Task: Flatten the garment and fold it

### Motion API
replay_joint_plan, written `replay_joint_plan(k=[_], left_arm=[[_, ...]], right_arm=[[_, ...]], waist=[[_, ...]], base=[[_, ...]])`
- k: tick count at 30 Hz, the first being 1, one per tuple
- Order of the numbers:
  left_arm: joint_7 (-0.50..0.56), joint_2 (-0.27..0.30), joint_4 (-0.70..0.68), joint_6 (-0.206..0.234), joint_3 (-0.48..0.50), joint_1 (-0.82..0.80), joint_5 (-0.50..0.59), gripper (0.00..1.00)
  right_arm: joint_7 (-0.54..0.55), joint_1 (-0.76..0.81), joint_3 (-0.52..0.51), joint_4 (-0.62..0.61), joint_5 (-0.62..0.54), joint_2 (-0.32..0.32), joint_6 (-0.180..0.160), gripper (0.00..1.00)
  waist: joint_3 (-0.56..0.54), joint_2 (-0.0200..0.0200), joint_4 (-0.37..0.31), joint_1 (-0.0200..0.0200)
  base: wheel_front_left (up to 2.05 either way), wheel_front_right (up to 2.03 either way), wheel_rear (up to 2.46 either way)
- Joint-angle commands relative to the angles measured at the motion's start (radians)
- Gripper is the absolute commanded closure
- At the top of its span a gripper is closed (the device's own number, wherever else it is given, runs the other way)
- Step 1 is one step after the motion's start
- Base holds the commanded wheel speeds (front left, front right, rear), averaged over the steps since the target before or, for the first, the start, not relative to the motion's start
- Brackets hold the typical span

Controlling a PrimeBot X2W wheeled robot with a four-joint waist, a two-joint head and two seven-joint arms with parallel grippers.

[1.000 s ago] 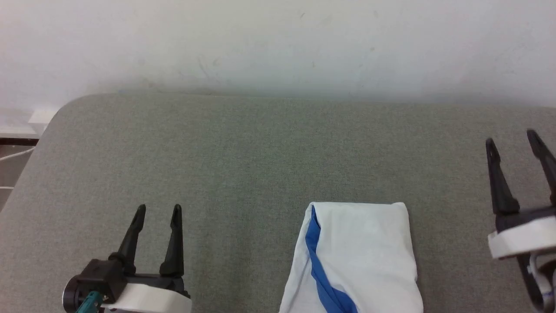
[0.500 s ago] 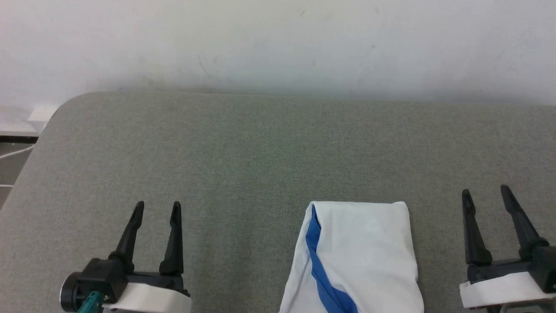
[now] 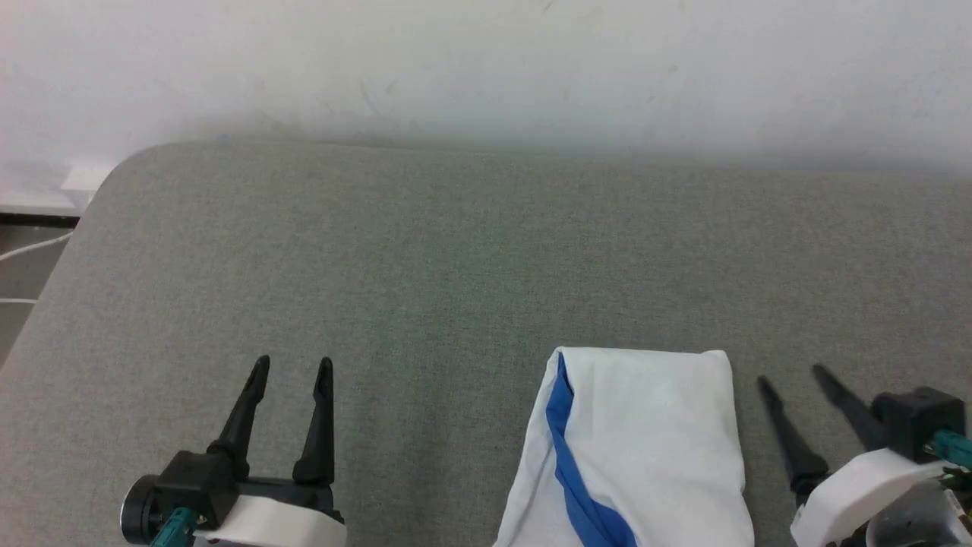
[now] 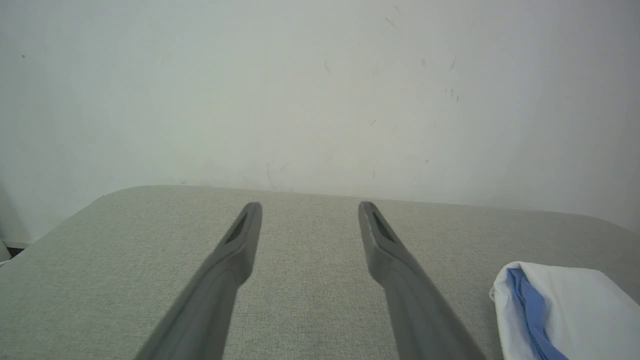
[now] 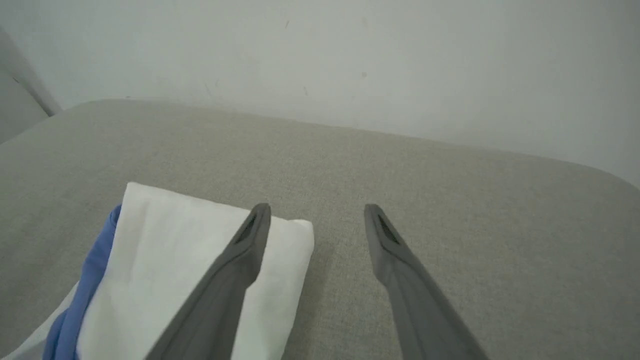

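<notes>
The shirt point(image 3: 645, 448) lies on the gray bench point(image 3: 425, 251), close to the robot's side and a bit right of the middle. It looks like a neat white packet with a blue strip point(image 3: 566, 456) peeking out along its left side, so the folding seems about done.

The left end effector point(image 3: 293, 360) is wide open and holds nothing. It sits well apart from the shirt, on its left. The right end effector point(image 3: 790, 373) is wide open and empty too, just beside the shirt's right edge.

To do this step well, the right arm should come down and in to the left, so its fingers can close on the cloth at the shirt's right side.

Behind the bench is a white wall point(image 3: 486, 61), and a thin white cable point(image 3: 34, 245) runs off to the left. Nothing stands in the way.
</notes>
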Motion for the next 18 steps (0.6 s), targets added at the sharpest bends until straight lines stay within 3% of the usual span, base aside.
replay_joint_plan(k=[1, 5, 10, 14, 18], left_arm=[[-0.005, 0.001, 0.003, -0.007, 0.000, -0.016, -0.001, 0.00], [-0.005, 0.002, 0.010, -0.007, -0.005, -0.025, -0.003, 0.00], [-0.005, 0.001, 0.022, -0.007, -0.021, -0.044, -0.007, 0.00], [-0.005, 0.000, 0.031, -0.007, -0.035, -0.063, -0.010, 0.00], [-0.005, 0.000, 0.036, -0.007, -0.037, -0.074, -0.010, 0.00]], right_arm=[[0.066, 0.005, 0.021, -0.017, 0.041, -0.029, -0.002, 0.00], [0.322, 0.009, 0.049, -0.049, 0.201, -0.078, -0.002, 0.00], [0.569, -0.001, 0.040, -0.010, 0.268, -0.076, -0.002, 0.00], [0.663, -0.026, 0.039, 0.046, 0.266, -0.039, -0.002, 0.00], [0.687, -0.055, 0.063, 0.106, 0.232, -0.021, -0.002, 0.00]], waist=[[0.017, -0.0001, 0.012, 0.0000], [0.047, -0.0001, 0.029, 0.0000], [0.078, -0.0001, 0.057, 0.0000], [0.096, -0.0001, 0.081, 0.0000], [0.107, -0.0001, 0.096, 0.0000]], base=[[0.00, 0.00, 0.00], [0.00, 0.00, 0.00], [0.00, 0.00, 0.00], [0.00, 0.00, 0.00], [0.00, 0.00, 0.00]])
